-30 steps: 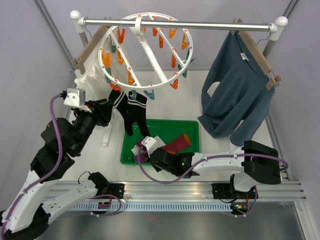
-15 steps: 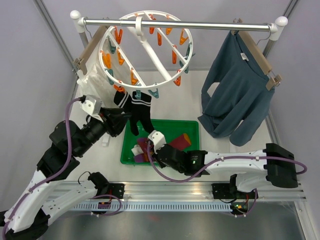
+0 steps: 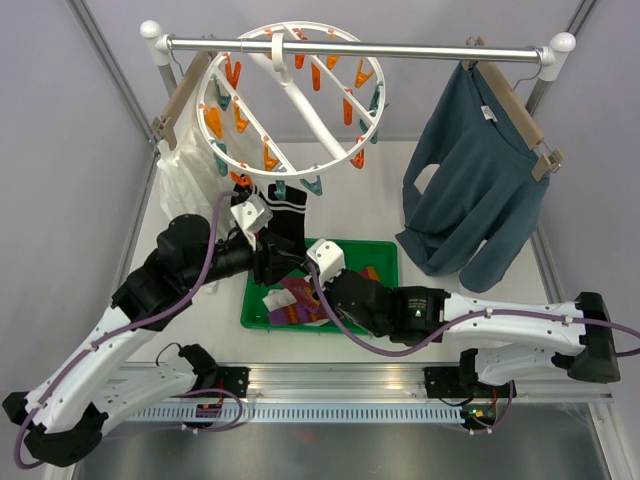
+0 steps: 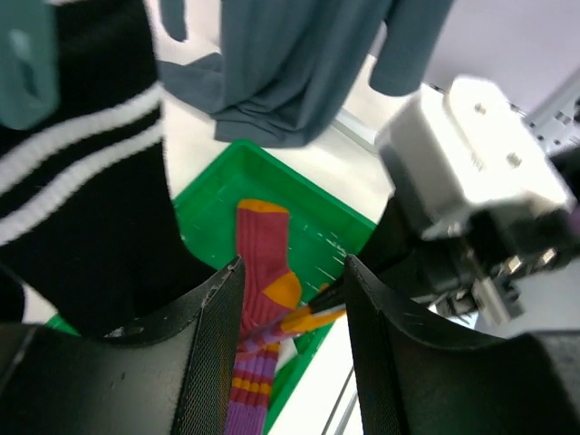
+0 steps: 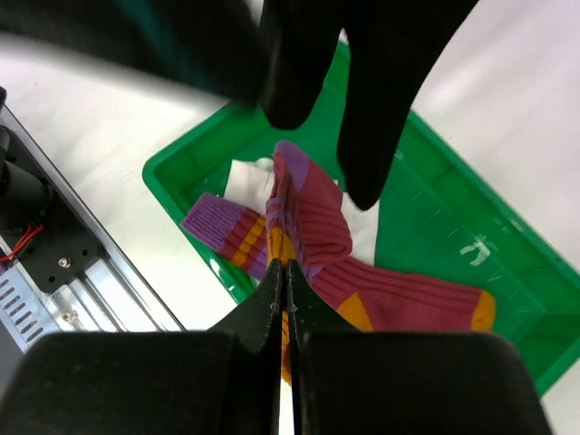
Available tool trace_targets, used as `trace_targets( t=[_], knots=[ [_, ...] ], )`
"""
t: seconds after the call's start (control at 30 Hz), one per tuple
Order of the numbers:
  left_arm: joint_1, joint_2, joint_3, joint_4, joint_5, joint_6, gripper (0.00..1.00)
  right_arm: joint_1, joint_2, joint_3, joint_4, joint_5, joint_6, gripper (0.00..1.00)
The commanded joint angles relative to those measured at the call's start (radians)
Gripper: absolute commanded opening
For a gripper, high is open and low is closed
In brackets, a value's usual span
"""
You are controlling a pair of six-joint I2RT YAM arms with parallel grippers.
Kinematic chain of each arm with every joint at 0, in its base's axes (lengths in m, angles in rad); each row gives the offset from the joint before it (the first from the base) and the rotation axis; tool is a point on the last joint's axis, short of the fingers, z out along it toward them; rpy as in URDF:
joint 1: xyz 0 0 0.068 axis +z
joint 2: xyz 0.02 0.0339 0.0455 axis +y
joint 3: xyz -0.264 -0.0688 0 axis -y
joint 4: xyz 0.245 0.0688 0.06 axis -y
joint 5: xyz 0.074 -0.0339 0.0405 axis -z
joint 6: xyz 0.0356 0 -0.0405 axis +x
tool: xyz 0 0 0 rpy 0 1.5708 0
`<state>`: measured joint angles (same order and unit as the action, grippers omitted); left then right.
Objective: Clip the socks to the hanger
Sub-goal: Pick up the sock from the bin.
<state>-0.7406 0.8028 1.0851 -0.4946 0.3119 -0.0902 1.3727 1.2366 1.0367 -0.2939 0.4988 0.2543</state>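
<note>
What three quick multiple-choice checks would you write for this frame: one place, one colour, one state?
1. Where is the maroon-and-orange sock? A clipped to the round hanger; B in the green tray; C out of view.
2. What colour are the stripes on the black sock hanging from that hanger? A orange; B teal; C white.
3. How is the right end effector? A shut on the maroon-and-orange sock; B wide open; C out of view.
Key: 1 B, green walls surround it; 2 C, white bands cross the black knit; 3 A, its fingers meet on the sock's fabric.
</note>
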Motion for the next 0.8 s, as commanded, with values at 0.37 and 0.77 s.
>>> trace_targets(
  t=[0.37, 0.77],
  knots=[
    [0.001, -0.013, -0.089, 0.145, 0.265, 0.033, 0.55, 0.008, -0.095, 0.313, -0.287, 0.029, -0.128, 0.00],
    [0.000, 0.006, -0.142, 0.378, 0.346, 0.038, 0.55, 0.006, -0.077, 0.494, -0.415, -0.019, -0.170, 0.00]
  ],
)
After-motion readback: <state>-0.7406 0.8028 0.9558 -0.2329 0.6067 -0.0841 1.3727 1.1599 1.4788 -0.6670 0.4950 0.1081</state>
